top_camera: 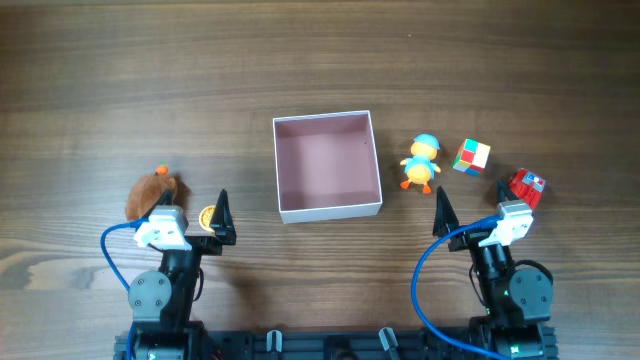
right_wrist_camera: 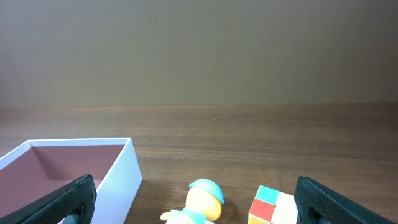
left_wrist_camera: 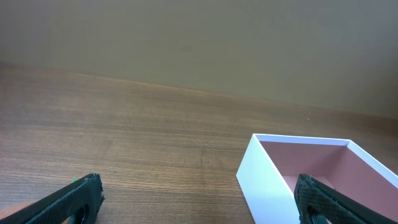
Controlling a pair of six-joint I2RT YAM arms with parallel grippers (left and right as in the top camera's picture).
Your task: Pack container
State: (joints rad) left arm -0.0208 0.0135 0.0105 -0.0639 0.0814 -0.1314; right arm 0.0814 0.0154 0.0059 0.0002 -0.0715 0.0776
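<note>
At the middle of the desk (top_camera: 120,80), the container (top_camera: 325,160): shallow, square, open-topped, white outside and dusty pink inside. Lies ahead of both arms and between them, touching neither. Sits forward and to the right of the left gripper (top_camera: 195,215), and forward and to the left of the right gripper (top_camera: 478,212), near each but apart. Both grippers raised over the desk with jaws spread wide, clamped on nothing. In the left wrist view, shows as a white and pink far end at lower right, partly behind the right-hand finger (left_wrist_camera: 329,202). In the right wrist view, shows at lower left, partly behind the left-hand finger (right_wrist_camera: 65,202). Inside the container, only bare pink floor and walls on show. Just beside the outer side of the left gripper, a brown plush toy (top_camera: 150,193), and by the inner finger a small orange round thing (top_camera: 207,215), too small to tell more. To the right of the container and apart from it, a yellow duck toy (top_camera: 421,163) with a blue cap. Next to that, a colour cube (top_camera: 471,156), then a red toy (top_camera: 526,186) just beside the outer side of the right gripper.
</note>
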